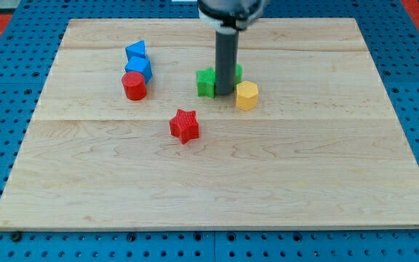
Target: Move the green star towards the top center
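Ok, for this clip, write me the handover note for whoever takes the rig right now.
My tip: down on the board, just right of the green star and partly hiding another green block; contact cannot be confirmed.
Green star: a little above board centre, the yellow hexagon block close at its right.
Others: two blue blocks and the red cylinder at upper left, the red star below.
Done: star not yet at top centre.
Left: push it toward the view's top edge, centred.

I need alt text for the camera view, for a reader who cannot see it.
A dark rod's tip rests by two green blocks, partly hiding one, with a yellow block at its right. Left sit two blue blocks and a red cylinder; below, a red star.
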You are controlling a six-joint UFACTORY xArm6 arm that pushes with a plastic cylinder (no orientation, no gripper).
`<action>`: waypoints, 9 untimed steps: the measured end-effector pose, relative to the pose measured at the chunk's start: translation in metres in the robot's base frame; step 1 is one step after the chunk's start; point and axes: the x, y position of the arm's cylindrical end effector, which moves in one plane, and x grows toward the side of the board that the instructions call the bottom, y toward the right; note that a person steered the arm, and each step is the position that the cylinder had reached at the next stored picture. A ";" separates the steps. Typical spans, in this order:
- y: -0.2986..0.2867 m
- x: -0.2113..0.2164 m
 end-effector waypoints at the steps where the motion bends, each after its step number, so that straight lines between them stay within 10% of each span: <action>1: -0.007 0.043; 2: -0.048 0.053; 4: -0.063 -0.067; 9: -0.004 -0.114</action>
